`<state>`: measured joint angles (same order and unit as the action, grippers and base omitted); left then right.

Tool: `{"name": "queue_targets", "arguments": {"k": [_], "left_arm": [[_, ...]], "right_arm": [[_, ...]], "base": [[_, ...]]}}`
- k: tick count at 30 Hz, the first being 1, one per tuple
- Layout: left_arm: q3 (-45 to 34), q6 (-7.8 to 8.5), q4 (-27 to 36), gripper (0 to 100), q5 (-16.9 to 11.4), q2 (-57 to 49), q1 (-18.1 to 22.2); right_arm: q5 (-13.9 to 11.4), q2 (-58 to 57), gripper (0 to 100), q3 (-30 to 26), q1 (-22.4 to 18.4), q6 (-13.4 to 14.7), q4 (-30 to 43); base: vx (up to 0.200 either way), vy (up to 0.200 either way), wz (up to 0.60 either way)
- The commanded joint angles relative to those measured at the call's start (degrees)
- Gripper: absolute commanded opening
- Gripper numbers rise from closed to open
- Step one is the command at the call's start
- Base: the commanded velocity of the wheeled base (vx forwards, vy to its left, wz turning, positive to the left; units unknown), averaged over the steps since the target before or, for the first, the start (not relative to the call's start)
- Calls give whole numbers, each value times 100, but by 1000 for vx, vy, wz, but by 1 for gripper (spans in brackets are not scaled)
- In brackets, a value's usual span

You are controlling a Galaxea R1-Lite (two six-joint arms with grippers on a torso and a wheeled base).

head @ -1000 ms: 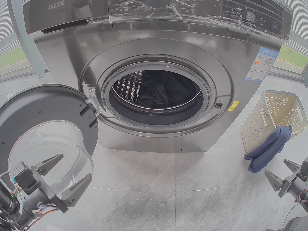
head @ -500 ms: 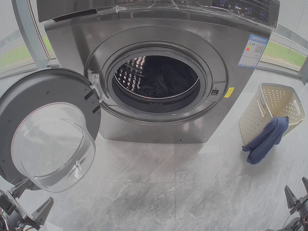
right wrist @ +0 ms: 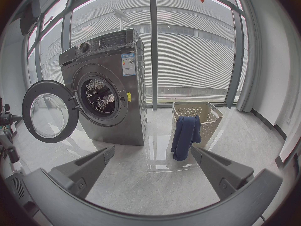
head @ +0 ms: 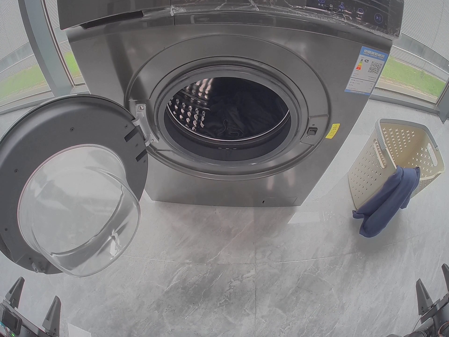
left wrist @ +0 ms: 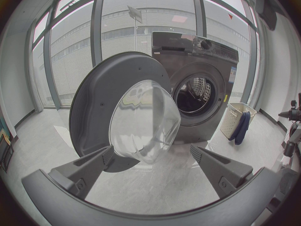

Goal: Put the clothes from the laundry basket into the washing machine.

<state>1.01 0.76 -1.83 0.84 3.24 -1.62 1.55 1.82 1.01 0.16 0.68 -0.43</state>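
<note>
Glossy metal washing machine (head: 234, 43); perforated plastic laundry basket (head: 369, 174)

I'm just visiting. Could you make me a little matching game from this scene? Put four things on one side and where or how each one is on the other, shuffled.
Things
1. door
2. blue garment
3. laundry basket
4. dark clothes

States
A. lying inside the drum
B. standing on the floor, to the right of the washing machine
C. swung wide open
D. draped over a rim

Pairs: 1-C, 2-D, 3-B, 4-A
</note>
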Motion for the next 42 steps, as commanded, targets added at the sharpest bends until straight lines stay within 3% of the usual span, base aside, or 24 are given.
{"name": "queue_targets", "arguments": {"k": [1,9,42], "left_arm": [[-101,-67,209,100,-172,-324,127],[-101,-111,209,100,-181,-324,136],[-101,-128,209,100,-190,-324,127]], "right_arm": [[-32,-146,100,-101,-42,-24,16],[-32,-155,100,-101,-33,-24,16],[-32,-146,100,-101,-42,-24,16]], "base": [[0,0,0],[0,0,0],[0,-200,0]]}}
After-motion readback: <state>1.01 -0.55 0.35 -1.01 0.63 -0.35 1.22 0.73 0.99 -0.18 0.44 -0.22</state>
